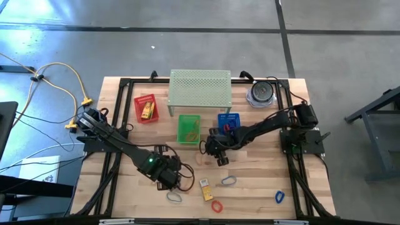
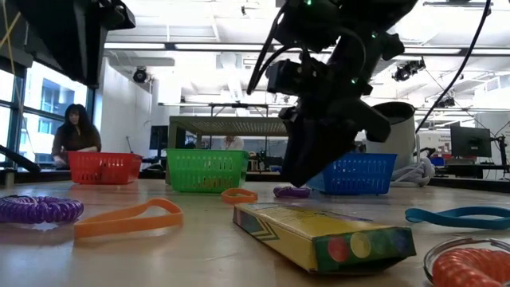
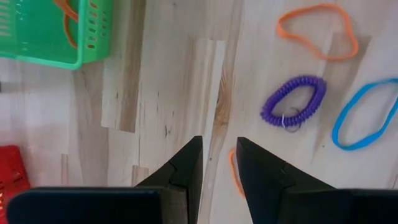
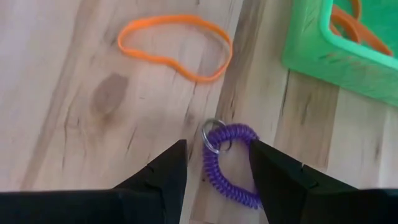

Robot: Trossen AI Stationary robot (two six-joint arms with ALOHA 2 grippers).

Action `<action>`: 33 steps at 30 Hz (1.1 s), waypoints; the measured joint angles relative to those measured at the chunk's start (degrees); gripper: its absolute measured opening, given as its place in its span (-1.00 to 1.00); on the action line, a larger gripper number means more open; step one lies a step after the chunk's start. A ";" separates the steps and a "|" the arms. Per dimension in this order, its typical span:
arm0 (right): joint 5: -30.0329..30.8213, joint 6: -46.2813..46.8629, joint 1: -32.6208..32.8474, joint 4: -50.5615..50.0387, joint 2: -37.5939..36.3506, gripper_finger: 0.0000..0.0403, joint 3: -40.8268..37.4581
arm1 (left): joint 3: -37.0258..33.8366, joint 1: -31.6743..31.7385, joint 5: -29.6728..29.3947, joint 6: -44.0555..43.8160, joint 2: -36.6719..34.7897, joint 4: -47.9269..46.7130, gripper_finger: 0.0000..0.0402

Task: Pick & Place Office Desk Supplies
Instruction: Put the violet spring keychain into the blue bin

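Our right gripper (image 4: 214,165) hangs open right over the purple coil loop (image 4: 227,163), with one finger on each side of it. We think we are about to pick it up, so next we go down and squeeze. Just past it lies an orange loop (image 4: 174,46). Off to one side is the green basket (image 4: 311,59), with orange loops inside. Our left gripper (image 3: 219,163) waits nearby, fingers a little apart, holding nothing.

The surface (image 1: 125,194) is pale wood grain. Baskets are red (image 1: 146,109), green (image 1: 189,128) and blue (image 1: 229,120) mesh. The shelf (image 1: 200,89) is pale green, perforated. A purple coil (image 4: 229,163) lies near an orange loop (image 4: 174,46); the packet (image 2: 323,233) is yellow with coloured dots.
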 joint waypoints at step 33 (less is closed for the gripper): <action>-2.43 -0.51 -0.87 -1.65 2.69 -0.37 0.87 | 0.00 -0.07 -0.15 -1.10 0.02 4.06 -0.55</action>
